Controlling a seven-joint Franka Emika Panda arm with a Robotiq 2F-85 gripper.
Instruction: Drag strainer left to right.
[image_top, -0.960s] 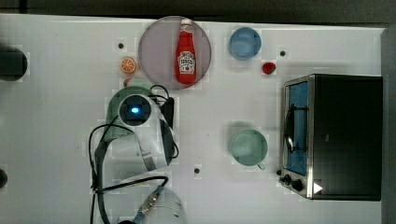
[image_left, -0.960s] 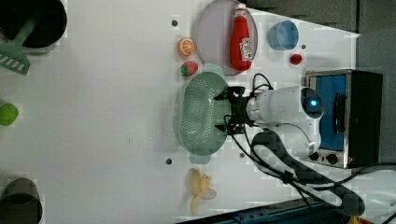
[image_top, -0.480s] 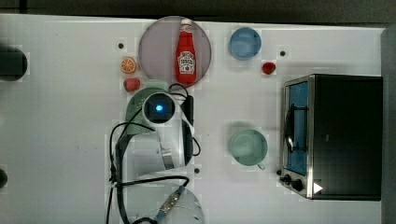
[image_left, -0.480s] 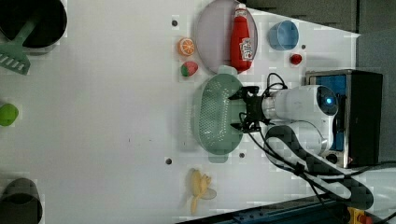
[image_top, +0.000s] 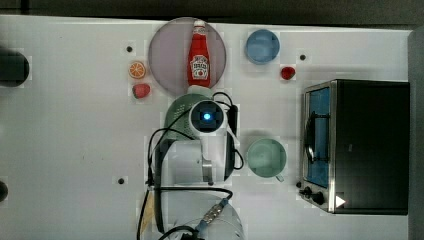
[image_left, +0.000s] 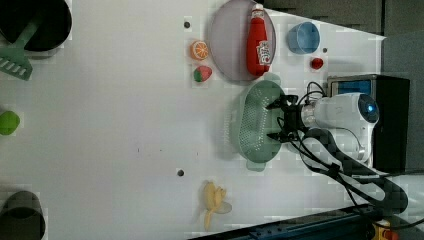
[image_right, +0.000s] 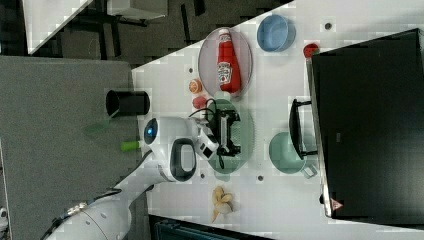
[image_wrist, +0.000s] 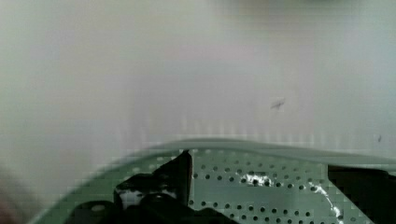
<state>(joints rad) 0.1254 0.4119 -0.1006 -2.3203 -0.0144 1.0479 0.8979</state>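
The strainer (image_left: 252, 122), a pale mint-green oval colander with rows of tiny holes, lies on the white table just below the pink plate in the left view. In the top view the arm's wrist (image_top: 206, 116) covers most of the strainer (image_top: 174, 119). My gripper (image_left: 274, 121) is open, its black fingers spread wide and reaching down inside the bowl near the wall on the left view's right. The right view shows the gripper (image_right: 233, 133) over the strainer (image_right: 246, 131). In the wrist view both fingers (image_wrist: 180, 170) stand inside the perforated strainer (image_wrist: 261, 186), nothing held between them.
A ketchup bottle (image_top: 199, 60) lies on a round pink plate (image_top: 167, 55) close behind the strainer. A mint mug (image_top: 266, 157) and a toaster oven (image_top: 365, 145) stand at the top view's right. A blue bowl (image_top: 262, 46), orange slice (image_top: 137, 69), strawberry (image_top: 141, 90) and banana (image_left: 214, 202) lie around.
The arm and the strainer have slid together toward the right of the top view and of the left view, closer to the mug. The fingers stay spread.
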